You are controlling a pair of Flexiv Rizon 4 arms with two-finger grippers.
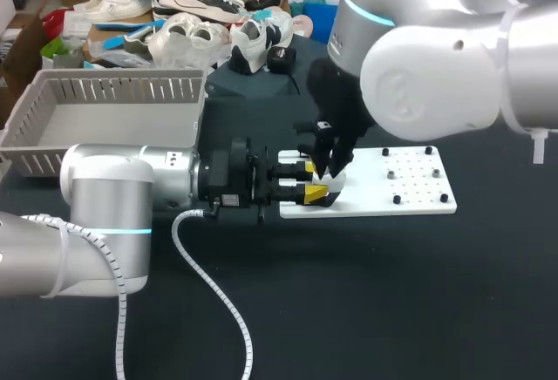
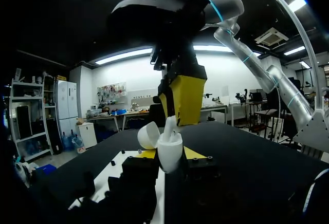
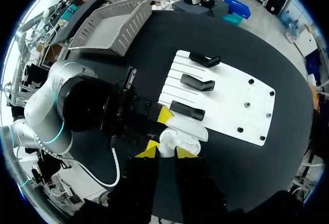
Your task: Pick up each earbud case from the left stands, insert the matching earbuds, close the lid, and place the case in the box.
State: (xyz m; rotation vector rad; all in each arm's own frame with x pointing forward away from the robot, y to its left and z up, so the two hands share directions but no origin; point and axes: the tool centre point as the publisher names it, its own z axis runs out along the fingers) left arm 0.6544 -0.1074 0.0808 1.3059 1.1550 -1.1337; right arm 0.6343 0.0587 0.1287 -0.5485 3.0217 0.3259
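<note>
Left claw (image 1: 307,181) lies level over the surface (image 1: 366,310), reaching rightward. It is closed on the case (image 2: 169,154), a yellow tip pressed to each side, so the case is held just off the surface at the very end of the claw.

The case stands upright with its mouth upward. Its lid (image 2: 149,134) is hinged open and tipped back to one side of the claw. An earbud (image 2: 170,126) stands in the mouth with its long axis vertical, one end up and the rest down in the case.

Right claw (image 2: 177,113) hangs straight above the left claw, pointing down, right at the earbud's upper end. Whether it has hold of the earbud or merely touches it I cannot tell. The coming move turns on this line: case mouth up, earbud upright, right claw directly over both. I judge the work to be a straight push down by the right arm, the nearer one, while the left arm only holds the case firm.

Just beyond the left claw's tips lies the white board (image 3: 231,100), flat on the surface. Three black stands (image 3: 198,82) sit on the end nearest the claw, apparently bare, with small pegs farther along. The case overlaps that near edge from above.

Room for lowering looks tight, since the two claws nearly meet at the case. A tilt of the earbud could jam it against the rim.

Behind the left claw, off to the far side of its arm, sits the grey box (image 1: 131,91), well apart.
</note>
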